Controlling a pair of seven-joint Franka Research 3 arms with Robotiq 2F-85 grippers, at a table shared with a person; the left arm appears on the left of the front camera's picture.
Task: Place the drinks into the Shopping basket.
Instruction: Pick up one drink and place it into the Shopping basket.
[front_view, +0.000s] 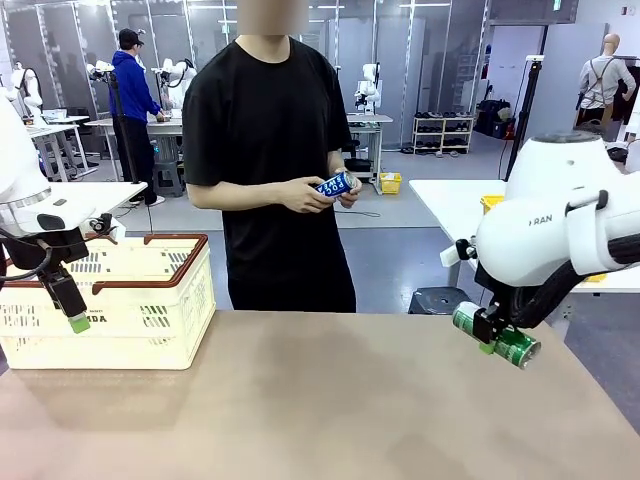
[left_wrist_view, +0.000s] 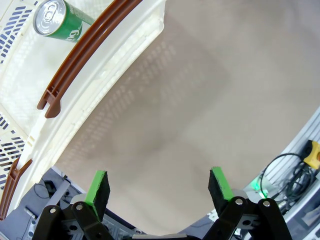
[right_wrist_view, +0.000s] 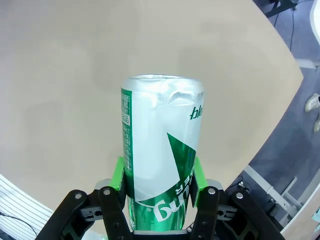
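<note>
Right gripper (right_wrist_view: 158, 173) tight around green can (right_wrist_view: 161, 145) — left gripper (left_wrist_view: 159, 176) agape beside Shopping basket (front_view: 172, 312)

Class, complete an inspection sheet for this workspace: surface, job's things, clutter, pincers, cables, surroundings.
Surface: brown table, plain.
Job's things: cream basket at the table's left, first green can inside; second green can in the right pincer; blue can in the person's hands.
Clutter: nothing seen.
Pincers: left pincer open, empty, beside the basket; right pincer shut on the second green can.
Cables: black cables beyond the table's edge.
Surroundings: person across the table; other tables behind.
</note>
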